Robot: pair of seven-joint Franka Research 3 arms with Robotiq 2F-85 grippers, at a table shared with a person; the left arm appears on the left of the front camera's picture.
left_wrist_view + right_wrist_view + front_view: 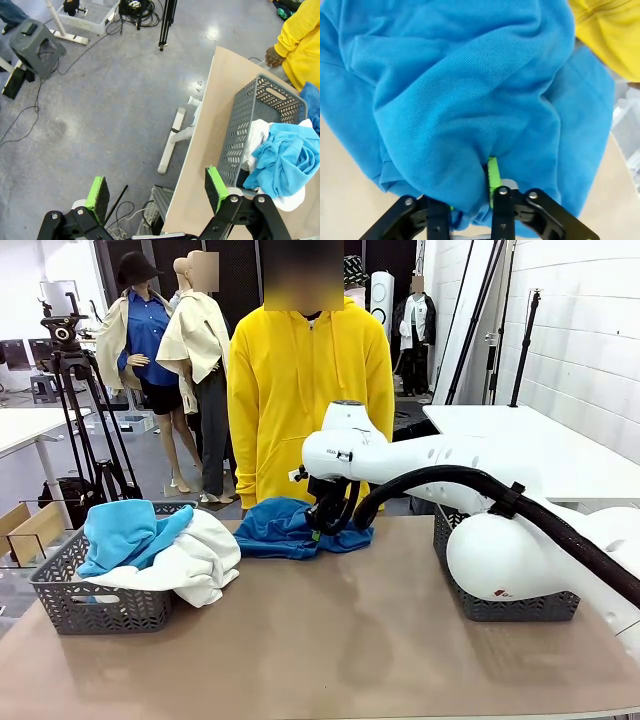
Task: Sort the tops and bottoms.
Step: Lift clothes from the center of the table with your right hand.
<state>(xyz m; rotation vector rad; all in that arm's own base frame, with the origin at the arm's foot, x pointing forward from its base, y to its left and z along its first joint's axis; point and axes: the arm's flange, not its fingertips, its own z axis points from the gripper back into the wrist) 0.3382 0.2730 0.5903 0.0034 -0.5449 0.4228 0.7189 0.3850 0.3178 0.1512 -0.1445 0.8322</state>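
Pinching a fold of the blue garment (pixel 470 100), the right jaws grip it at the table's (pixel 330 640) far edge.

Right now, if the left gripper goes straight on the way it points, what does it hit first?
Probably the floor. The left gripper is open, its fingers straddling the table's left edge, pointing mostly past it. The grey basket with the light blue top sits off to one side. Depth is unclear.

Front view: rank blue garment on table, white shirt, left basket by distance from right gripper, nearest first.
From the right gripper:
1. Blue garment on the table, far-middle, bunched in the closing jaws.
2. White shirt, spilling over the left basket's inner rim.
3. Left basket, at the table's left edge.
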